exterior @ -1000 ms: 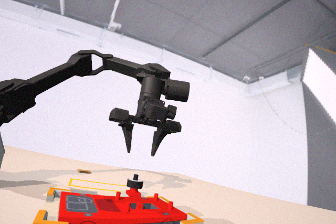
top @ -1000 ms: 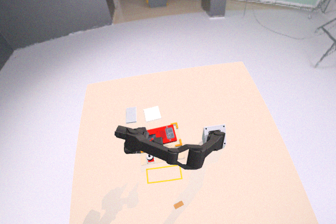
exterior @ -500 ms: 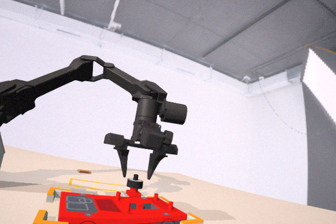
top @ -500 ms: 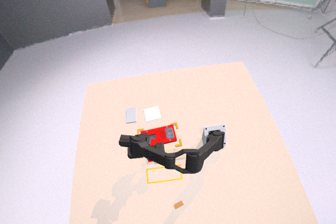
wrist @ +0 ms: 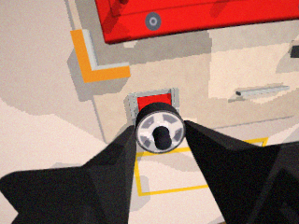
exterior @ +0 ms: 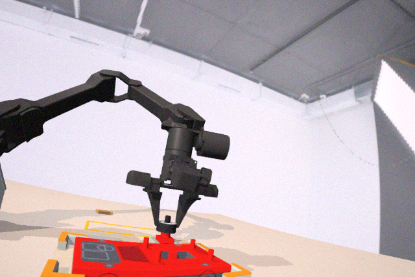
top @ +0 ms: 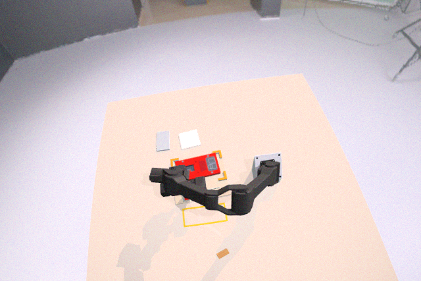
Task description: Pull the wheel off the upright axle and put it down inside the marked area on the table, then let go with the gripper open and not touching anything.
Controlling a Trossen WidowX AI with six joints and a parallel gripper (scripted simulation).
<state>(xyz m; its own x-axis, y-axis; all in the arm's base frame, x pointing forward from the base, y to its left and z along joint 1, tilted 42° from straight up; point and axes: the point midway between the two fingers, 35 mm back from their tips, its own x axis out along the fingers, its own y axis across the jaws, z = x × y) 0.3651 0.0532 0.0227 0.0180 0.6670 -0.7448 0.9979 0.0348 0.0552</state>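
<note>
A pale peach table (top: 272,128) stands on a grey floor, and from the top view the black arm (top: 237,193) reaches from its white base (top: 258,165) across a red fixture (top: 200,165) framed by orange corner marks; a yellow-outlined marked area (top: 204,222) lies just nearer the camera, partly under the arm, and the wheel is hidden here. In the exterior view, against a white wall, the gripper (exterior: 166,223) points straight down with its fingers (exterior: 154,210) on either side of the wheel (exterior: 166,226), which sits on the upright axle (exterior: 166,218) behind the red fixture. In the wrist view the grey-faced, black-rimmed wheel (wrist: 158,128) lies between the two dark fingers, both touching its rim: the claw is narrowed onto the wheel, still on its axle above a red-topped block (wrist: 153,100).
</note>
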